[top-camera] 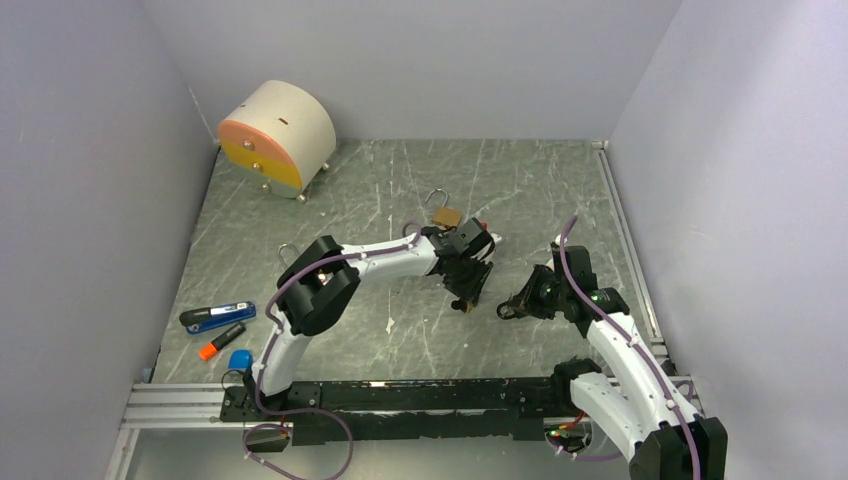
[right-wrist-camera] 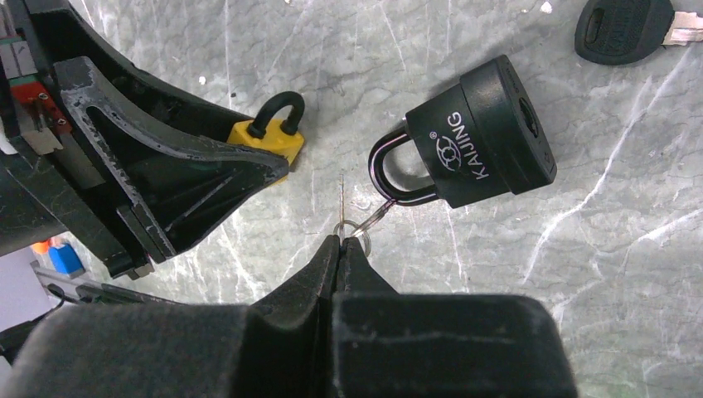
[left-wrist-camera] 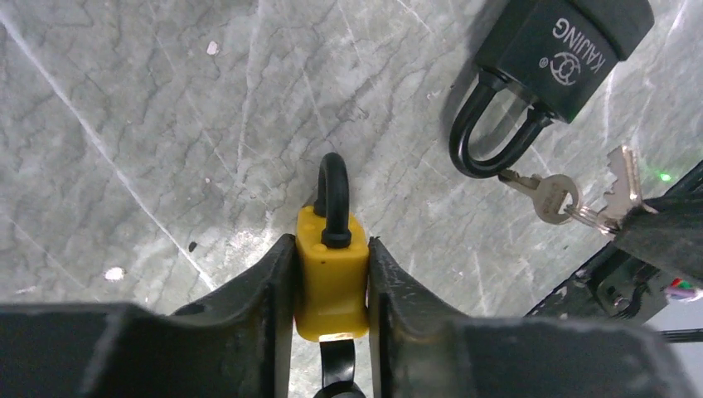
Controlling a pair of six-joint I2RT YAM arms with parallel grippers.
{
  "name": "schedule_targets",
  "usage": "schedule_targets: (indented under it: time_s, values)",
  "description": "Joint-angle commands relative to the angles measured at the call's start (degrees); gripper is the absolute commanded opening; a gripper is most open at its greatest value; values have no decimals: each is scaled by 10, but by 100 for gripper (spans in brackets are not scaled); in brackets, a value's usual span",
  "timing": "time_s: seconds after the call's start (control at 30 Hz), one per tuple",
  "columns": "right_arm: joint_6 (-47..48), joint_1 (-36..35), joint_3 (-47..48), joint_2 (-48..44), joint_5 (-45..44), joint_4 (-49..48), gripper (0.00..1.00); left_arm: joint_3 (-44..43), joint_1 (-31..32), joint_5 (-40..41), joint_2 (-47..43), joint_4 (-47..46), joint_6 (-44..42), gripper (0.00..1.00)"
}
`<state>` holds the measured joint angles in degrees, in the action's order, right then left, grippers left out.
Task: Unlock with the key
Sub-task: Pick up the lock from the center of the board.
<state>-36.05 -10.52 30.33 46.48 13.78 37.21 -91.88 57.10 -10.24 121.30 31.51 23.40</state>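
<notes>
A small yellow padlock (left-wrist-camera: 332, 282) with a black shackle lies on the marble table, and my left gripper (left-wrist-camera: 332, 249) is shut on its body from both sides. To its right lies a black KAIJING padlock (right-wrist-camera: 489, 133). My right gripper (right-wrist-camera: 340, 240) is shut on a silver key (right-wrist-camera: 341, 195) of a key ring, its blade edge-on and pointing away from the fingers. A second silver key (left-wrist-camera: 554, 196) hangs on the ring. In the top view the two grippers, left (top-camera: 468, 288) and right (top-camera: 510, 308), stand close together at mid-table.
A black-headed key (right-wrist-camera: 622, 29) lies beyond the black padlock. A brass padlock (top-camera: 446, 215) sits behind the left gripper. A cream and orange drum-shaped box (top-camera: 278, 135) stands at the back left. A blue and black stapler and an orange marker (top-camera: 220, 342) lie at the front left.
</notes>
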Motion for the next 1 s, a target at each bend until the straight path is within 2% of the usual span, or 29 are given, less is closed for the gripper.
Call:
schedule_targets:
  time_s: [0.0, 0.1, 0.2, 0.3, 0.4, 0.6, 0.73, 0.9, 0.97]
  values:
    - [-3, 2, 2, -4, -9, -12, 0, -3, 2, -13, -10, 8, 5, 23]
    - [-1, 2, 5, -6, -1, -15, 0, -7, 1, -15, -18, 14, 13, 4]
    - [13, 2, 14, -13, 28, -30, 0, -14, -10, -32, -36, 17, 39, 3]
    - [37, 2, 34, -25, 72, -50, 0, 6, -47, -96, -76, -17, 101, 3]
    - [48, 2, 54, -45, 147, -79, 0, 61, -97, -166, -142, -120, 196, 3]
    - [-5, 2, 67, -75, 300, -202, 0, 153, -185, -270, -239, -308, 468, 3]
    - [-81, 2, 79, -64, 376, -307, 0, 171, -202, -279, -278, -381, 591, 2]
    - [-166, 0, 105, -28, 426, -411, 0, 249, -207, -254, -305, -594, 753, 3]
    - [-201, 0, 110, -21, 430, -456, 0, 259, -206, -243, -311, -632, 777, 3]
